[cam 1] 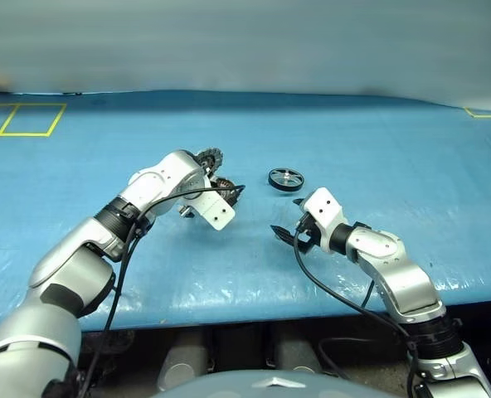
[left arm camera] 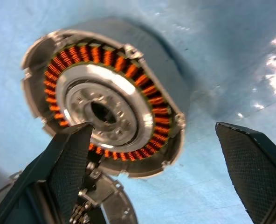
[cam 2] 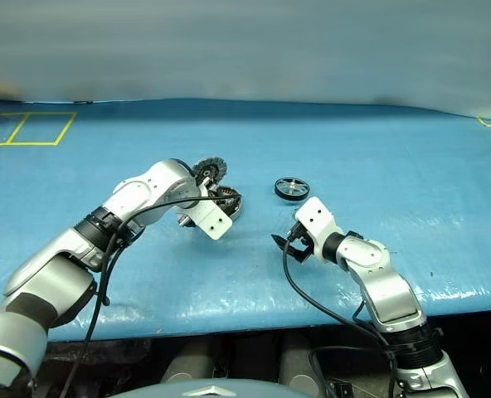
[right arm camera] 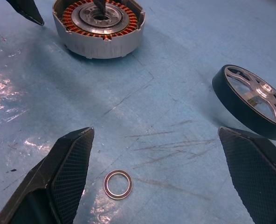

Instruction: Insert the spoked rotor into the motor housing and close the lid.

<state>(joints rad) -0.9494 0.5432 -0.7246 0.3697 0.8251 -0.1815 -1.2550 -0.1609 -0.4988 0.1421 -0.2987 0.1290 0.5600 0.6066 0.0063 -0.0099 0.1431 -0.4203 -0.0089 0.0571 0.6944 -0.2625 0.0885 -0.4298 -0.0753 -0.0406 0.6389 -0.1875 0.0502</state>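
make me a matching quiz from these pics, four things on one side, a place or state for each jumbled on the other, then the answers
Things:
1. motor housing
2. spoked rotor
3. washer ring
4. left gripper

Places or states:
A. lying flat on the blue sheet between the right gripper's open fingers
B. open, poised over the copper windings
C. black rim, silvery spokes, lying apart on the sheet
D. silver casing, copper windings facing up, no rotor inside

Pairs: 1-D, 2-C, 3-A, 4-B

In the head views the left arm hides most of the motor housing. The right wrist view's right edge cuts off the spoked rotor.
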